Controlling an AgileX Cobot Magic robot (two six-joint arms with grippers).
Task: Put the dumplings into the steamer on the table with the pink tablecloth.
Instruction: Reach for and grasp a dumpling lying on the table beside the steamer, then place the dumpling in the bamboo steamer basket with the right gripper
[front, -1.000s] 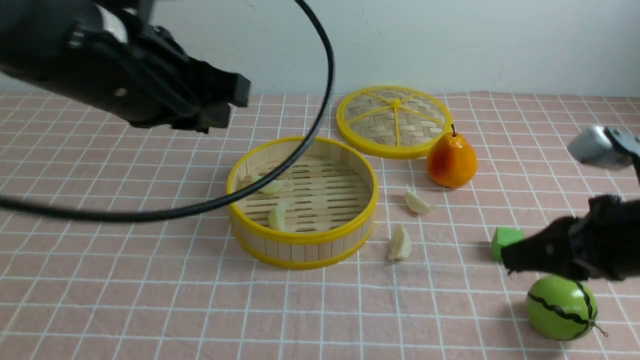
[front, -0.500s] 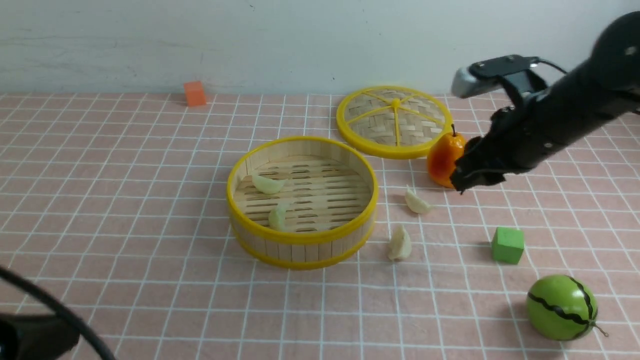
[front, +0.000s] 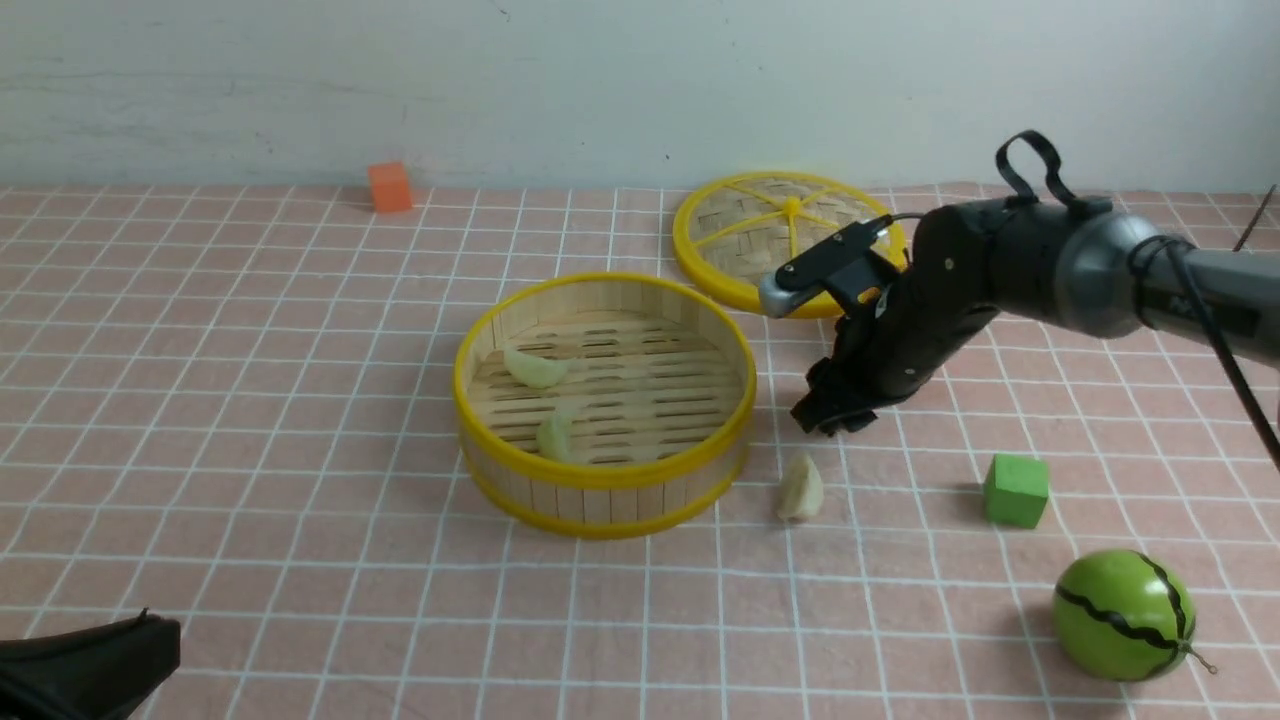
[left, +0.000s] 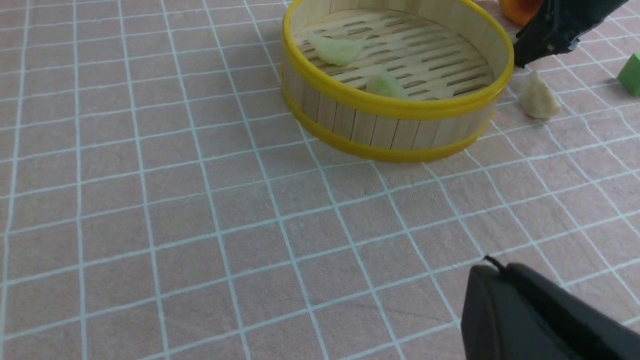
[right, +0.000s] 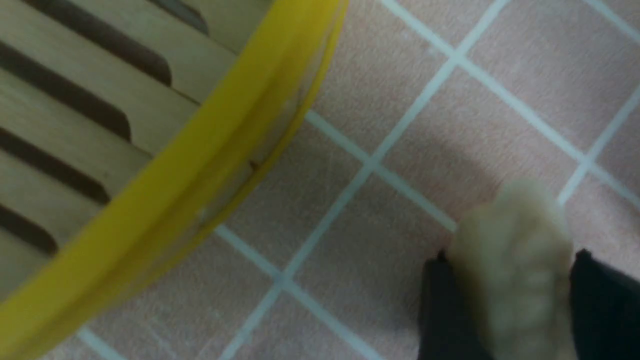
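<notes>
Left end effector (front: 90, 660): raised over the near-left corner of the table (front: 200, 480). Only a black sliver shows, but it's closed. Nothing visible in it.

Steamer (front: 600, 495): mid-table on the pink tablecloth (front: 300, 300), lid off. Two are in: green dumpling (front: 535, 368) at the back-left of the slatted floor, second green dumpling (front: 555, 436) near the front wall. Call that half done.

Near cream dumpling (front: 800, 488): lying on the cloth just right of the steamer's front wall, untouched.

Right end effector (front: 828, 420): down at cloth level just right of the steamer rim. Wrist view shows the far cream dumpling (right: 512, 260) between its fingers (right: 440, 305). They've narrowed to the dumpling's width and look to be against both flanks. The view is blurry, so I can't vouch for grip firmness. The dumpling looks to be at cloth level, not lifted.

Further right: lid (front: 760, 225), green cube (front: 1015, 490) and watermelon toy (front: 1120, 615), all irrelevant.

Remaining, my read:
- Lift this one over the rim and drop it.
- Come back for the near cream one.
- 2/4 placed, third in grasp, fourth waiting.
</notes>
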